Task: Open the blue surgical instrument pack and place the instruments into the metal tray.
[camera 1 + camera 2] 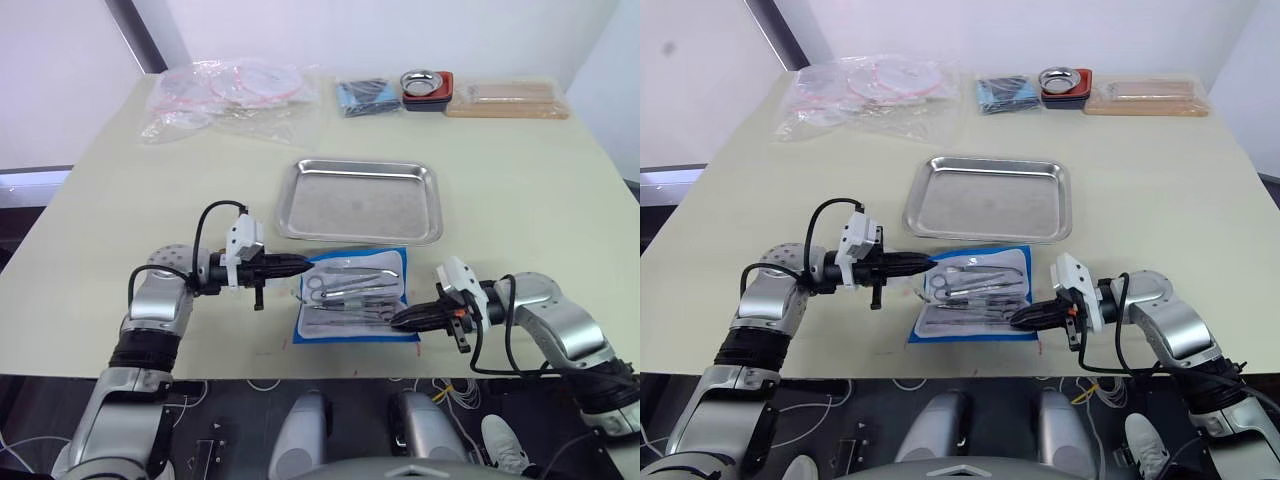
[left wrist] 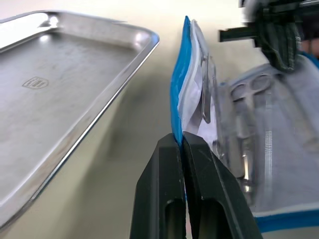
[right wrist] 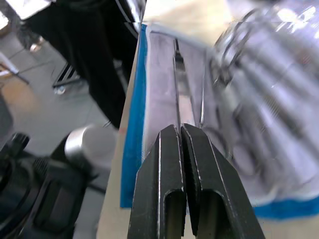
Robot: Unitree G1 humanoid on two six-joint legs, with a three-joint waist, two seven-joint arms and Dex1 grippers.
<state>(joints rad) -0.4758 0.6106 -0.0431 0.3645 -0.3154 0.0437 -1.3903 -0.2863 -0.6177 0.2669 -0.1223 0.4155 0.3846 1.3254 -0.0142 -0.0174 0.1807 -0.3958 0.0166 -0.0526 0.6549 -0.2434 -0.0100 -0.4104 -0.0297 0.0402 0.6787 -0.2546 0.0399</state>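
Left eye view: the left gripper (image 1: 303, 265), two black fingers pressed together, pinches the left edge of the bright blue fabric instrument pack (image 1: 404, 260). The left wrist view confirms the hold, with blue edge and pale lining rising from between the closed fingers (image 2: 199, 164).

The pack lies opened, its held edge raised, on the cream table (image 1: 120, 200), just in front of the large shallow stainless-steel tray (image 1: 300, 195), its long axis running left to right between the two grippers. The slim silver ring-handled instruments (image 1: 350, 290) lie in the pale lining, parallel to that axis, ring handles toward both ends.

The right gripper (image 1: 397, 320) sits at the pack's near right corner; its fingers meet with no gap in the right wrist view, tips over the lining, and whether they hold fabric cannot be told.

Judgement: the tray lies directly beyond the pack, away from the robot. Both grippers are equally near the instruments; each transfer is a short forward carry.
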